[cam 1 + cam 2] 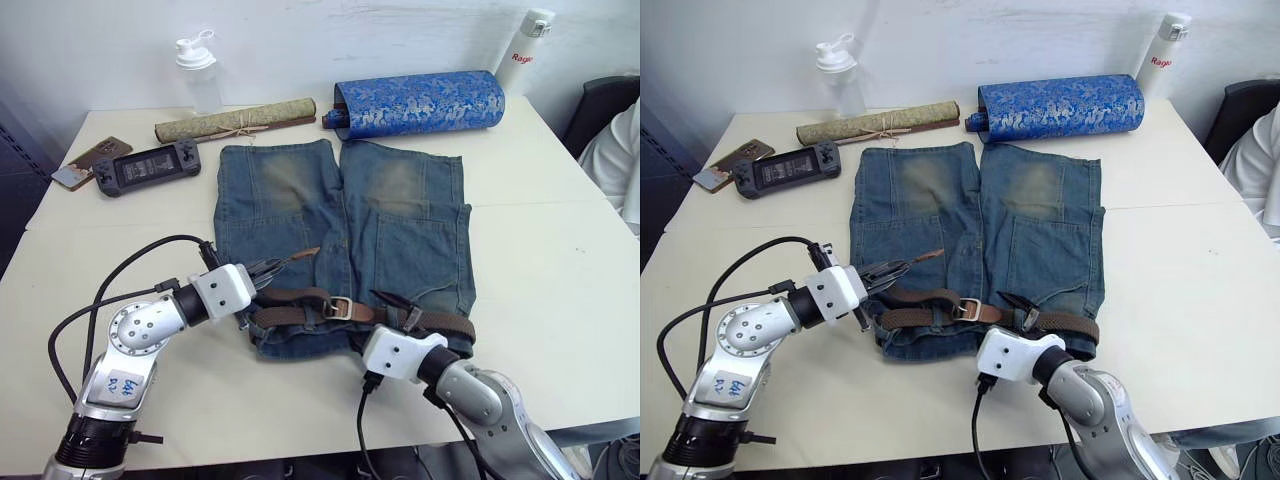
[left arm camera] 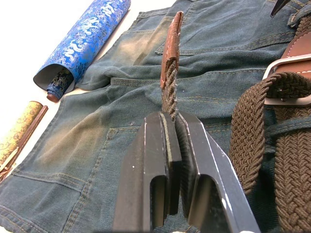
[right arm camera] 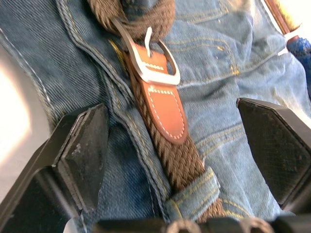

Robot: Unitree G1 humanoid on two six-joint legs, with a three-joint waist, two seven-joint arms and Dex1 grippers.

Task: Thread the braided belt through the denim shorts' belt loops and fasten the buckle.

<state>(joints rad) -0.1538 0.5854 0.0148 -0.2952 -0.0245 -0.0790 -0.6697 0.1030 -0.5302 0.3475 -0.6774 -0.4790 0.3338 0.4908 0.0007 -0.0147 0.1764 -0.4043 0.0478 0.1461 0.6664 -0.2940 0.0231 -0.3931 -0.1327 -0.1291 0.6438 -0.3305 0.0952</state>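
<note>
Two black-fingered grippers work the waistband of the denim shorts, which lie flat at the middle of the table, waist toward the near edge and legs toward the far edge. The braided belt runs along that waistband, already passed under at least one of the belt loops, and its strap has gone through the buckle, which sits at the centre of the waist with the prong laid across the weave.

The left gripper is clenched on the belt's free end, just below the tan leather tab, and holds it lifted off the denim and angled toward the far edge, apparently to keep tension on the strap while the fastening is settled. The right gripper hovers over the waistband with its fingers spread wide and nothing between them, the buckle's brown leather tab lying between the two pads, seemingly placed to steady or press the buckle.

By the look of it the threading is largely done and the fastening is at its last stage; whether the prong has seated in the weave cannot be told.

Along the far edge stand a clear shaker bottle and a white flask, their contents not discernible. Between them lie a rolled bamboo mat and a blue brocade roll; a dark core shows in its open end. A handheld game console rests near the far left corner.
</note>
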